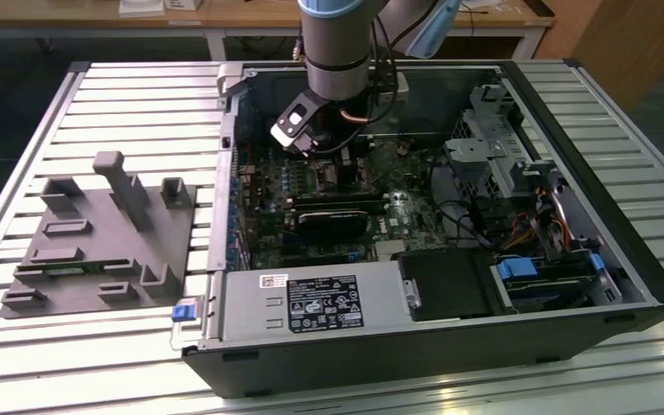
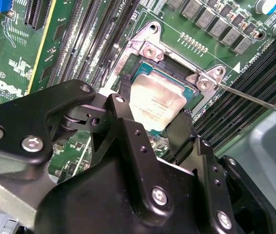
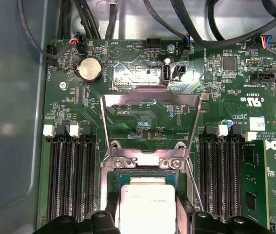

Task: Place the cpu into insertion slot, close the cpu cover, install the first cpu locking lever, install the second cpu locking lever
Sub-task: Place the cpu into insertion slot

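Inside an open computer case [image 1: 424, 346] lying on a slatted desk [image 1: 136, 95], the robot arm reaches straight down to the green motherboard [image 3: 226, 87]. Its gripper [image 2: 152, 114] is open wide, its fingers [image 2: 123, 109] apparently pinching two opposite edges of the cpu [image 2: 157, 100]. The chip lies flat between them, directly under the wrist, at the insertion slot [image 2: 147, 46]. It is almost square, with no real long axis, and its edges run parallel to the slot's rim. The cpu cover [image 3: 128, 99] is swung open beyond the slot's hinge, away from the gripper. A thin locking lever [image 2: 255, 100] juts out beside the slot.
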You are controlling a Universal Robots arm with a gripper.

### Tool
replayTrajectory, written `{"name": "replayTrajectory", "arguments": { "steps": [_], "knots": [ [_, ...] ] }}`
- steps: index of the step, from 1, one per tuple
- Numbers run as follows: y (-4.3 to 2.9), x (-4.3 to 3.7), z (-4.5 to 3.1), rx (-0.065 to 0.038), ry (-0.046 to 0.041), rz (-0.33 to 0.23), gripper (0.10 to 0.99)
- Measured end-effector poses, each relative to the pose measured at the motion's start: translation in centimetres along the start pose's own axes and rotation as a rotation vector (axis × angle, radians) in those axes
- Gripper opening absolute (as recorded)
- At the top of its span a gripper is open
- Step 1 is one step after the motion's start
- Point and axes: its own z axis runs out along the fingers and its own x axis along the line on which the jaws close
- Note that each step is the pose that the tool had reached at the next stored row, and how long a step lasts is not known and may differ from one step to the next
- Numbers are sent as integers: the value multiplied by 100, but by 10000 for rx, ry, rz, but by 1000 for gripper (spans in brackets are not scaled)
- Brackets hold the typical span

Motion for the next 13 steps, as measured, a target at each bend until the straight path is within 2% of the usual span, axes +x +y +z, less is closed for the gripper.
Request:
{"name": "replayTrajectory", "arguments": {
  "steps": [5,7,8,13],
  "knots": [
    [0,0,1,0,1,0,541],
    [0,0,1,-1,1,0,553],
    [0,0,1,0,1,0,612],
    [0,0,1,0,0,0,612]
  ]
}}
